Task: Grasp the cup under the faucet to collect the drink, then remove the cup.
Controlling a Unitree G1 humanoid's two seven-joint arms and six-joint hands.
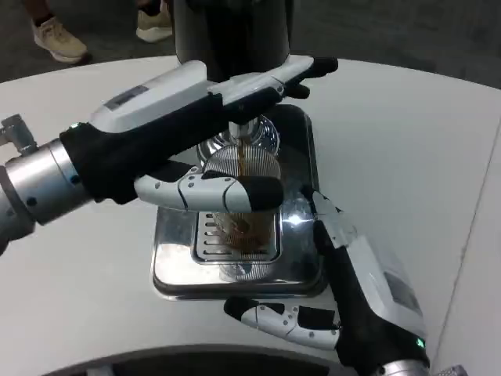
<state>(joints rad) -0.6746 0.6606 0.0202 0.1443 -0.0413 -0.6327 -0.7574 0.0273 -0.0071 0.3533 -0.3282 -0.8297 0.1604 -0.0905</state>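
Observation:
A clear ribbed cup (pixel 252 168) stands on the grille of the silver drip tray (pixel 174 270), right under the faucet (pixel 244 131). A thin brown stream runs into it, and brown drink (pixel 249 227) lies in its lower part. My left hand (pixel 196 117) reaches in from the left and is open above the cup: its thumb (pixel 223 192) crosses the front and its long fingers (pixel 290 74) pass in front of the faucet. My right hand (pixel 344 266) is at the tray's right edge, open, one fingertip (pixel 311 197) close to the cup's right side.
The dark dispenser body (pixel 235 31) rises behind the tray at the table's far edge. The white table (pixel 407 141) stretches free to the right and left. People's shoes (pixel 59 39) show on the floor beyond.

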